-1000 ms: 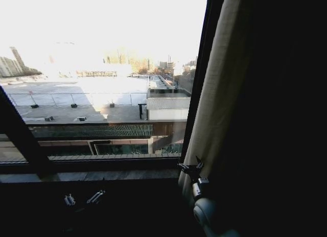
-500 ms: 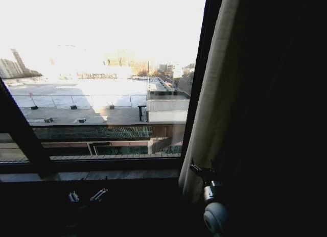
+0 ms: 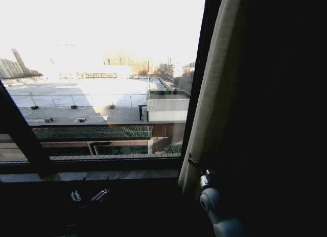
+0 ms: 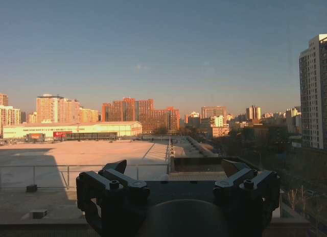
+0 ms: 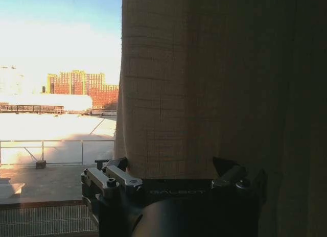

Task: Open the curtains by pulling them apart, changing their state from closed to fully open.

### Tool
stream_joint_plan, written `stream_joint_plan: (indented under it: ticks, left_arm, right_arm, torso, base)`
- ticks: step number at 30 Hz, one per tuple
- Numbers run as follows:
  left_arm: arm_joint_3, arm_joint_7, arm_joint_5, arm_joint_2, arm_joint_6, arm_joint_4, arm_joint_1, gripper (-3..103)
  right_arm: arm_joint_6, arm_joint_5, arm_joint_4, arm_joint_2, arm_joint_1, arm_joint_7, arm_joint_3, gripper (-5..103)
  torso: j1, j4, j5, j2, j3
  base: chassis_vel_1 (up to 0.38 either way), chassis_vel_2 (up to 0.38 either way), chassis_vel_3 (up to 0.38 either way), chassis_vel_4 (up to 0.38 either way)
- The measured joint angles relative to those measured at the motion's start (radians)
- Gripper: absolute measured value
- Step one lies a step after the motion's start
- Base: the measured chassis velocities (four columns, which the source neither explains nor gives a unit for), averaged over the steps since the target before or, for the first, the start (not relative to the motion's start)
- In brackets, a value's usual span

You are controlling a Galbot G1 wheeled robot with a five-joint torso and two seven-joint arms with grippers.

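We saw the curtain [image 3: 217, 89] bunched at the right side of the window [image 3: 102, 84], w/ the glass to its left uncovered and a rooftop and city view beyond. The fabric hung from the top of the head view down past the sill [image 3: 92, 174], its lit cream edge running just beside the black frame bar [image 3: 196, 84]; further right the folds went too dark to read.

Right gripper [image 3: 194, 161] sat low at the curtain's lit inner edge, approx. at sill height, its arm coming up from the lower right. In the right wrist view the right gripper [image 5: 171, 168] had its fingers [image 5: 115, 176] spread apart w/ the woven fabric [image 5: 204, 84] hanging right in front of and between them. We couldn't tell whether the pads were touching the cloth, but nothing was pinched: the fingers stood wide, so the tool was released.

Left gripper [image 3: 88, 196] was parked low in the dark area below the sill, well apart from the curtain and left of the right arm. In the left wrist view the left gripper [image 4: 176, 178] faced straight out thru the bare glass, fingers [image 4: 117, 183] spread wide w/ nothing between them, also released.
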Motion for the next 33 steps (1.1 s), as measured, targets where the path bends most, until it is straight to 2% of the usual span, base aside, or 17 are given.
stream_joint_plan:
  ticks: [1, 3, 7, 9, 12, 14, 15, 16, 18, 19, 20, 22, 25, 33]
  left_arm:
    - [0.001, 0.000, 0.001, -0.001, 0.000, 0.000, 0.000, 100]
    - [0.001, 0.000, 0.002, -0.002, 0.000, 0.001, 0.000, 100]
    - [-0.004, 0.001, 0.003, -0.005, -0.001, 0.001, 0.001, 100]
    - [-0.005, 0.001, 0.003, -0.006, -0.001, 0.001, 0.002, 100]
    - [-0.007, 0.001, 0.004, -0.008, -0.002, 0.000, 0.002, 100]
    - [-0.007, 0.001, 0.004, -0.008, -0.002, 0.000, 0.002, 100]
    - [-0.007, 0.001, 0.005, -0.009, -0.002, 0.000, 0.001, 100]
    - [-0.007, 0.001, 0.005, -0.009, -0.002, 0.000, 0.001, 100]
    - [-0.007, 0.001, 0.005, -0.010, -0.002, -0.001, 0.001, 100]
    - [-0.007, 0.001, 0.005, -0.010, -0.002, -0.002, 0.000, 100]
    - [-0.007, 0.001, 0.005, -0.010, -0.002, -0.002, 0.000, 100]
    - [-0.007, 0.001, 0.005, -0.010, -0.002, -0.002, 0.000, 100]
    - [-0.007, 0.001, 0.006, -0.011, -0.002, -0.003, 0.001, 100]
    - [-0.007, 0.001, 0.006, -0.012, -0.003, -0.005, 0.004, 100]
  right_arm:
    - [0.008, -0.004, -0.027, 0.005, 0.027, 0.000, 0.004, 89]
    - [0.010, -0.005, -0.037, 0.006, 0.037, 0.000, 0.004, 89]
    - [0.021, -0.009, -0.094, 0.014, 0.095, -0.001, 0.002, 68]
    - [0.023, -0.010, -0.098, 0.014, 0.099, -0.001, 0.002, 68]
    - [0.034, -0.012, -0.125, 0.017, 0.124, -0.002, -0.002, 51]
    - [0.035, -0.012, -0.128, 0.017, 0.126, -0.002, -0.002, 51]
    - [0.036, -0.012, -0.135, 0.017, 0.134, -0.003, -0.002, 41]
    - [0.037, -0.012, -0.138, 0.017, 0.138, -0.003, -0.002, 35]
    - [0.037, -0.012, -0.141, 0.016, 0.142, -0.003, -0.002, 35]
    - [0.037, -0.012, -0.143, 0.016, 0.144, -0.003, -0.003, 30]
    - [0.041, -0.012, -0.147, 0.014, 0.148, -0.007, -0.003, 19]
    - [0.043, -0.013, -0.148, 0.014, 0.149, -0.009, -0.003, 19]
    - [0.049, -0.014, -0.149, 0.012, 0.150, -0.017, -0.006, 3]
    - [0.047, -0.008, -0.138, 0.012, 0.146, -0.019, -0.007, 0]
  torso:
    - [0.000, 0.0001, -0.0002, 0.000, 0.000]
    - [0.000, 0.0001, -0.0001, 0.000, 0.000]
    - [0.000, 0.0000, 0.0000, 0.000, 0.000]
    - [0.000, 0.0000, 0.0000, 0.000, 0.000]
    - [0.000, 0.0000, -0.0001, 0.000, 0.000]
    - [0.000, 0.0001, -0.0001, 0.000, 0.000]
    - [0.000, 0.0001, -0.0001, 0.000, 0.000]
    - [0.000, 0.0000, -0.0001, 0.000, 0.000]
    - [0.000, 0.0000, 0.0000, 0.000, 0.000]
    - [0.000, 0.0000, 0.0000, 0.000, 0.000]
    - [0.000, 0.0000, 0.0000, 0.000, 0.000]
    - [0.000, 0.0000, 0.0000, 0.000, 0.000]
    - [0.000, 0.0000, -0.0001, 0.000, 0.000]
    - [0.000, 0.0000, 0.0000, 0.000, 0.000]
  base:
    - [0.000, 0.000, 0.000, 0.000]
    - [0.000, 0.000, 0.000, 0.000]
    - [0.000, 0.000, 0.000, 0.000]
    - [0.000, 0.000, 0.000, 0.000]
    - [0.000, 0.000, 0.000, 0.000]
    - [0.000, 0.000, 0.000, 0.000]
    - [0.000, 0.000, 0.000, 0.000]
    - [0.000, 0.000, 0.000, 0.000]
    - [0.000, 0.000, 0.000, 0.000]
    - [0.000, 0.000, 0.000, 0.000]
    - [0.000, 0.000, 0.000, 0.000]
    - [0.000, 0.000, 0.000, 0.000]
    - [0.000, 0.000, 0.000, 0.000]
    - [0.000, 0.000, 0.000, 0.000]
